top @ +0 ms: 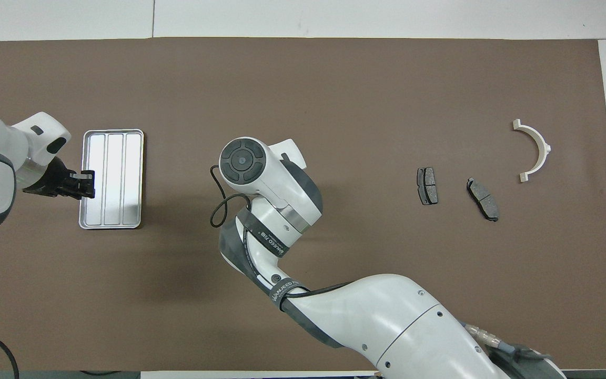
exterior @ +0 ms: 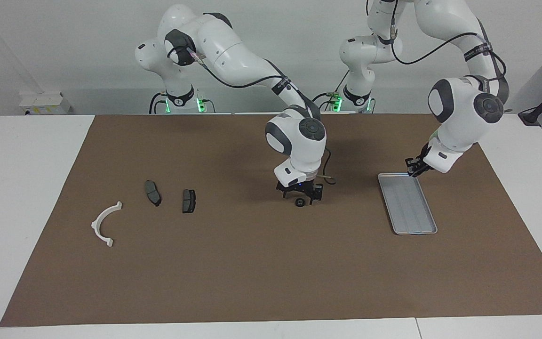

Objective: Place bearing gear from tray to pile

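Now right hand (exterior: 301, 198) was down at worktop centre, open around gear (exterior: 300, 203); left hand (exterior: 412, 171) closed on a small part, over tray (exterior: 414, 221) rim nr robots' edge.

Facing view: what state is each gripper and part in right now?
Right gripper: open, low over the gear.
Gear: on the mat, not gripped.
Left gripper: shut on a small part, up in the air over the tray's edge.
Tray: lying flat on the mat.
White half-ring: lying flat on the mat.
Two brake pads: lying flat, apart from each other.
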`<state>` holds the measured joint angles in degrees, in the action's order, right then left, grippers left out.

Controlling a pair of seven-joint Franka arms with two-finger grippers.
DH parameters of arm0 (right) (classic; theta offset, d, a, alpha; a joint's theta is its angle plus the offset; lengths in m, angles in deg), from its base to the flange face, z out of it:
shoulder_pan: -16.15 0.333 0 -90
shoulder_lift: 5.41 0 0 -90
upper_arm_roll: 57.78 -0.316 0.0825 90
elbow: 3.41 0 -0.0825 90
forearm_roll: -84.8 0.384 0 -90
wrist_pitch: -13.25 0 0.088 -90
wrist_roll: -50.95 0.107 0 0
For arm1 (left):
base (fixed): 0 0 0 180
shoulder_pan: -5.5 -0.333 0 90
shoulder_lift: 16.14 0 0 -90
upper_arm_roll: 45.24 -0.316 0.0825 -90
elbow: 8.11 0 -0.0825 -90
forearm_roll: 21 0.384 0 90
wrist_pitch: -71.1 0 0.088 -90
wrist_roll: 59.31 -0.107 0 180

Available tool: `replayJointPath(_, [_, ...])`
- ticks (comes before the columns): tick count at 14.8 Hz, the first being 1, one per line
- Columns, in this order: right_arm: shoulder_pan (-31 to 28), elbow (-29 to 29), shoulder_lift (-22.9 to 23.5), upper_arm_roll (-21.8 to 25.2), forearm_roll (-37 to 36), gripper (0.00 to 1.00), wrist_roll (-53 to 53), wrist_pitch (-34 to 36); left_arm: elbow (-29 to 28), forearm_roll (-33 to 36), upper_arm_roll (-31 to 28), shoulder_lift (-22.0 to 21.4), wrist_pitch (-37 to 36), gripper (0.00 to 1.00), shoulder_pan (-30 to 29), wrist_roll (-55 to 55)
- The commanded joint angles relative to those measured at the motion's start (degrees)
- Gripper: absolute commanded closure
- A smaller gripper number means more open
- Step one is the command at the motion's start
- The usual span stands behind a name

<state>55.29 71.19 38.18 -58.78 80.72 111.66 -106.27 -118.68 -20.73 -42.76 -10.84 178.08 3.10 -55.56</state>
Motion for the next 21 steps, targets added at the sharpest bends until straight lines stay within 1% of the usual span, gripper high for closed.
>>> replayJointPath(1, [-0.6, -1.6, 1.1, -0.5, -0.2, 0.04, -0.9, -0.6, 0.5, -0.6, 0.7, -1.9, -3.3, 0.86, 1.4, 5.3])
replayJointPath(4, [-0.6, -1.4, 1.1, -0.6, 0.4, 0.04, -0.9, -1.4, 0.4, -0.6, 0.9, -2.5, -3.5, 0.86, 3.7, 8.6])
replayJointPath(11, [0.2, -0.3, 1.2, -0.6, 0.5, 0.06, -1.7, -2.1, 0.6, -0.7, 0.9, -2.6, -3.7, 0.85, 3.8, 9.2])
replayJointPath(13, [0.2, 0.1, 1.1, -0.6, 0.5, 0.09, -2.3, -2.0, 1.1, -0.7, 0.9, -2.8, -4.1, 0.85, 3.8, 9.2])
replayJointPath(14, [0.2, 0.1, 1.1, -0.6, 0.5, 0.14, -2.3, -1.9, 1.1, -0.7, 0.9, -2.9, -4.4, 0.85, 3.7, 9.3])
replayJointPath(15, [0.2, 0.1, 1.1, -0.6, 0.5, 0.19, -2.3, -1.8, 1.6, -0.7, 0.9, -3.0, -4.8, 0.85, 3.8, 9.3])
replayJointPath(16, [0.2, 0.1, 1.1, -0.6, 0.5, 0.29, -2.3, -1.9, 1.9, -0.7, 0.9, -3.0, -5.3, 0.85, 3.7, 9.2])
replayJointPath(18, [0.1, 0.1, 1.1, -0.6, 0.5, 0.63, -2.3, -2.1, 2.6, -0.7, 0.9, -3.0, -6.0, 0.84, 3.7, 9.2])
replayJointPath(19, [0.1, 0.1, 1.1, -0.6, 0.5, 0.78, -2.4, -2.1, 3.0, -0.7, 0.9, -3.2, -6.4, 0.84, 3.7, 9.3])
replayJointPath(20, [0.1, 0.1, 1.1, -0.6, 0.5, 0.98, -2.3, -2.2, 3.1, -0.7, 0.9, -3.4, -6.7, 0.84, 3.7, 9.2])
replayJointPath(21, [0.1, 0.1, 1.1, -0.6, 0.5, 1.00, -2.4, -2.2, 3.1, -0.8, 0.9, -3.4, -6.8, 0.84, 3.7, 9.3])
